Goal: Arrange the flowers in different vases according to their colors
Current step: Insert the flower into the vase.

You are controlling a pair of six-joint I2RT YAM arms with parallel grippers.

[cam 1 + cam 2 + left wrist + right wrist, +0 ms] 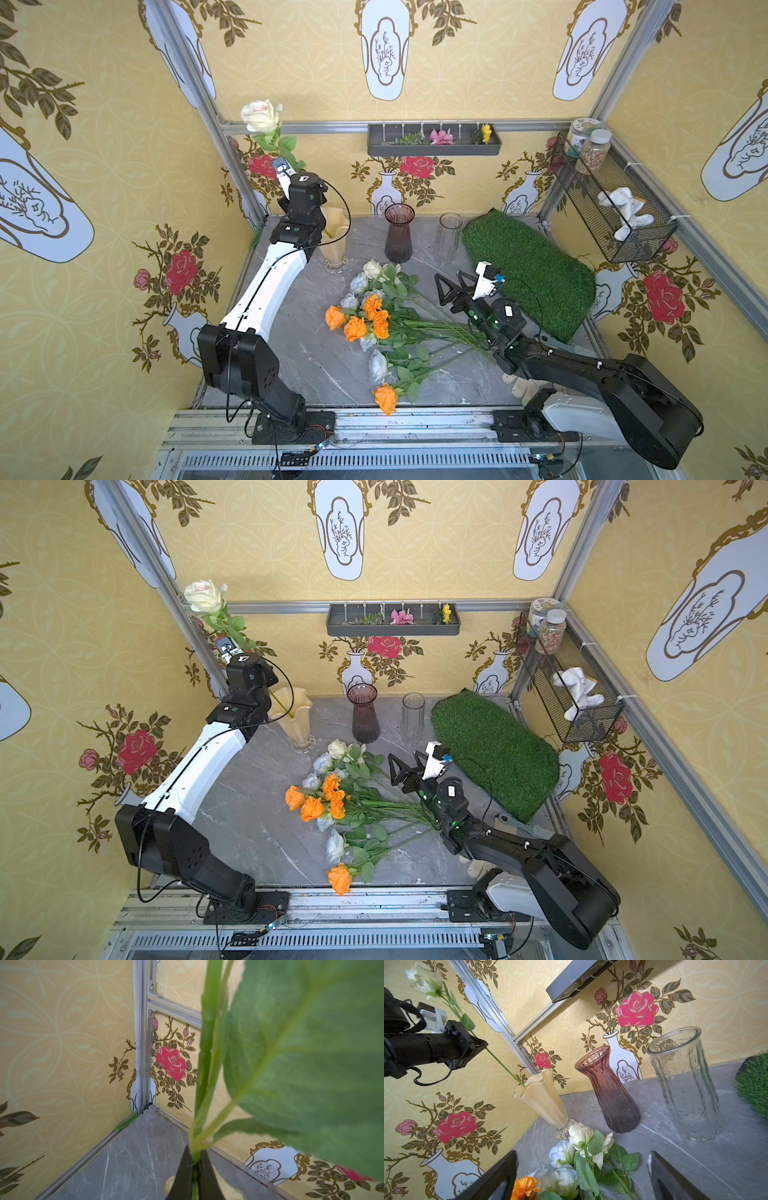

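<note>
Roughly at the start, by my reading: on the grey table nearly all the work is left. Pile of flowers lies loose mid-table, with orange, pale blue and two cream-white blooms mixed and stems fanned toward the right side. Of the three vases along the back, the purple vase and the clear glass vase stand empty. The cream vase takes only the bottom end of one stem, which meets its ruffled rim; whether the tip is inside, I cannot tell. That stem belongs to the cream-white rose, not let go, bloom high by the back-left frame post, stem tilted. So the first flower is going in, none settled; orange and pale blue sorts untouched. Left arm reaches up into the back-left corner, wrist above the cream vase. Right arm lies low and stretched forward beside the grass mat. Left gripper is clamped on the rose's stem just below a leaf joint, fingers pinched tight around it. Right gripper hangs over the pile's stems, jaws spread wide, holding nothing.
</note>
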